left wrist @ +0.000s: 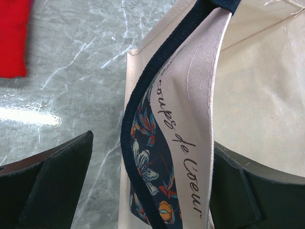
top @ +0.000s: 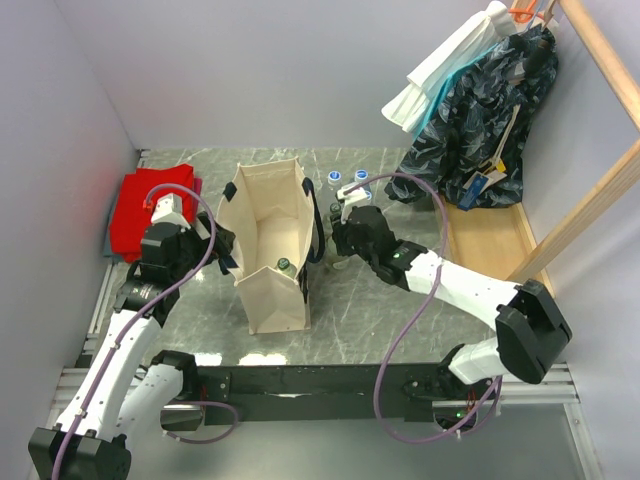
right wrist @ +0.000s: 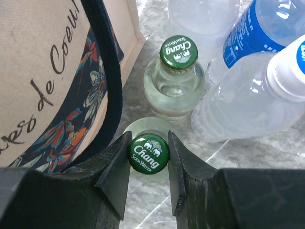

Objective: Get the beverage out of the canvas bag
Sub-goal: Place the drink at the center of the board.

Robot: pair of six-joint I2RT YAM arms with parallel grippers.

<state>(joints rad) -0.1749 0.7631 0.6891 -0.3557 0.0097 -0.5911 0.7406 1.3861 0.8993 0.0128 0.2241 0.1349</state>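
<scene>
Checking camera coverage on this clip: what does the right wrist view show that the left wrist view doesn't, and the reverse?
Only the right wrist view: the right gripper, its fingers shut on the green cap of a Chang soda bottle, a second Chang bottle behind it, and clear plastic water bottles beside them. Only the left wrist view: the red cloth, the bare inside of the canvas bag, and the left gripper open astride the bag's wall. Both: the bag's navy strap and floral print, and the marbled table.
</scene>
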